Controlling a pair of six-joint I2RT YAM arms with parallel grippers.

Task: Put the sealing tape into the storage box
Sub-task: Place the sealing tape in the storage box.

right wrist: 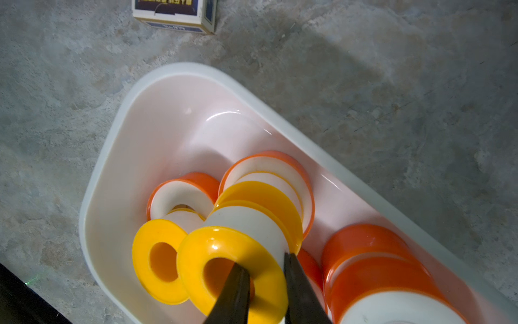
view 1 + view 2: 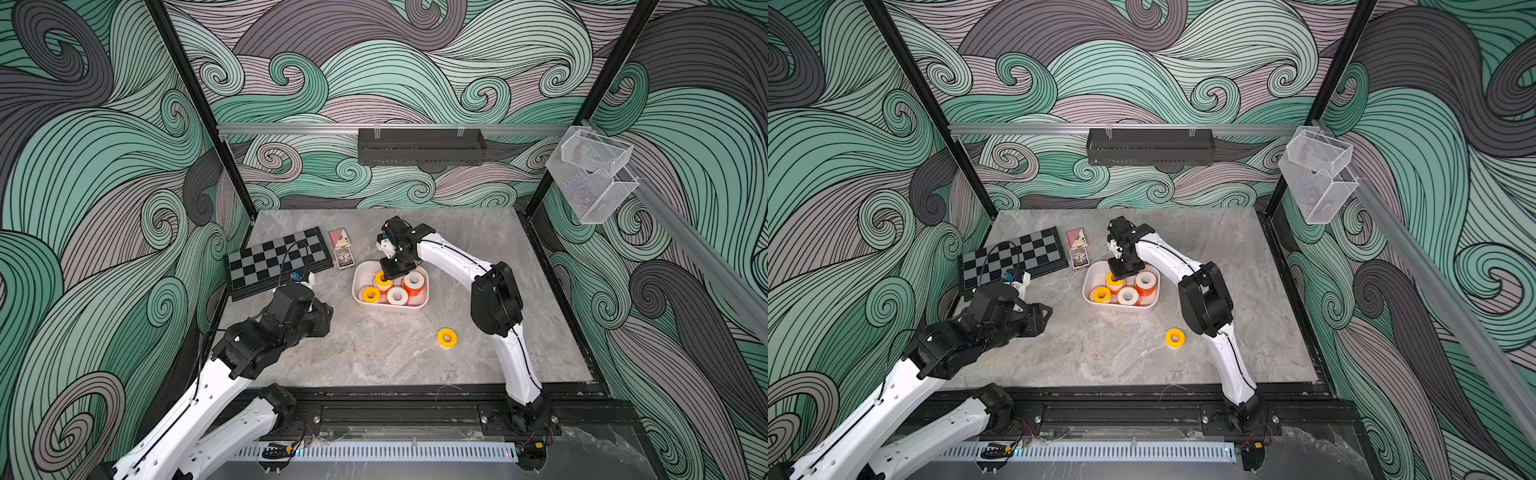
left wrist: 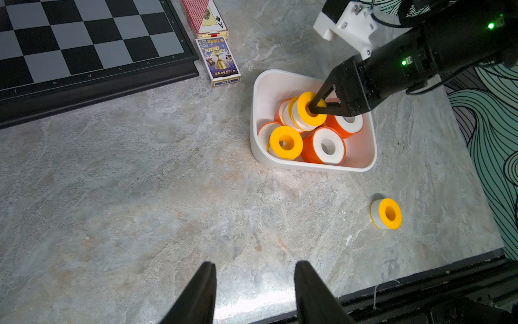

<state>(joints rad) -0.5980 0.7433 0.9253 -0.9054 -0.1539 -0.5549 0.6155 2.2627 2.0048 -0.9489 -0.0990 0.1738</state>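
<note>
Sealing tape, in small ring-shaped plastic rolls with centre holes, is nearly all inside the shallow white plastic storage box (image 3: 308,165). The box stands near the middle of the grey marbled table (image 2: 374,357), a little toward its far edge.

The held yellow roll (image 1: 221,244) sits on top of the pile in the box, over a second yellow roll and a white-faced, orange-sided roll (image 3: 326,146). The right gripper (image 1: 263,259) pinches its wall narrowly, with one finger down the hole and the other outside against the white winding. The left gripper (image 3: 255,263) hangs half-spread and empty over bare table toward the left edge. A loose yellow roll (image 2: 447,337) lies toward the near edge, right of the middle, near the right arm's black elbow (image 2: 496,299).

The pile looks tilted and rises about level with the low rim. Once let go, the top roll could slide off or tip over the wall. The finger in the hole could also drag the roll back out as it lifts. A swing of the elbow might knock the loose roll away.

A black-and-grey chessboard (image 2: 276,259) fills the far left corner, with two card boxes (image 2: 343,257) just beside the storage box's far left corner. Neither blocks the way to the loose roll. A black perforated tray (image 2: 422,147) and clear mesh baskets (image 2: 590,174) hang on the rails, well apart.
</note>
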